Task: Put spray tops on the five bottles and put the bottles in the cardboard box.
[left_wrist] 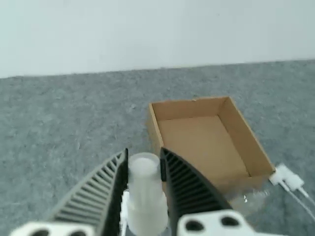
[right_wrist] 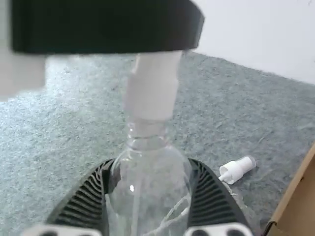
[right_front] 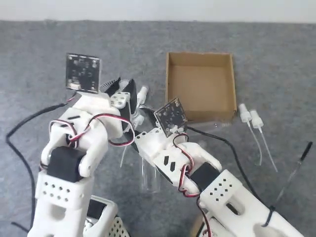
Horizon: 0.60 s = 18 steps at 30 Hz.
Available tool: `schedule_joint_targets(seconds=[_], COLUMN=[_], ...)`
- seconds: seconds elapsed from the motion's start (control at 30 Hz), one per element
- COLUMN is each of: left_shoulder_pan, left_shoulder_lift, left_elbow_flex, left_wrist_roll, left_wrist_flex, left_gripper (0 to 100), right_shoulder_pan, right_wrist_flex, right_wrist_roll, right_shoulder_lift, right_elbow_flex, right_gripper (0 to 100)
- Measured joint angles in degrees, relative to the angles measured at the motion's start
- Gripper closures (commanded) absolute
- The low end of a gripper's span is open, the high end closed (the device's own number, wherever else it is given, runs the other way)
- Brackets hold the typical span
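Observation:
A clear bottle (right_wrist: 147, 191) stands upright with my right gripper (right_wrist: 150, 169) shut around its body. A white spray top (right_wrist: 150, 91) sits on its neck, its tube hanging down inside. My left gripper (left_wrist: 144, 160) is shut on that spray top (left_wrist: 144, 184) from above. In the high view both arms meet left of the open cardboard box (right_front: 200, 59), and the bottle (right_front: 150, 177) shows between them. The box (left_wrist: 206, 142) has nothing inside. Two spray tops (right_front: 251, 118) lie right of the box, and another spray top (right_wrist: 237, 169) lies on the carpet near it.
A white perforated part of the robot shows at the front left by the left arm's base. A thin black tie end sticks out from the right arm, far right. Something clear (right_front: 219, 124) rests against the box's near wall. Grey carpet covers the table.

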Motion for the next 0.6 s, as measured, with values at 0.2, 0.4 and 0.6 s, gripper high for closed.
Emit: schedule_joint_targets(seconds=[0.2, 0.4, 0.6], left_shoulder_pan=[0.3, 1.0, 2.5], left_shoulder_lift=[-0.8, -0.6, -0.8], left_elbow_flex=[2.2, 3.5, 4.8], left_wrist_roll=[0.0, -0.2, -0.2], left_wrist_flex=[-0.4, -0.4, -0.4], left_gripper=[99, 99, 99], right_shoulder_pan=[0.0, 0.0, 0.9], right_wrist_flex=[-1.4, -2.1, -3.4], right_wrist_roll=[-0.2, -0.2, -0.2], right_shoulder_lift=[0.1, 0.1, 0.1], right_elbow_flex=[1.6, 3.3, 5.6], right_gripper=[99.3, 99.3, 99.3])
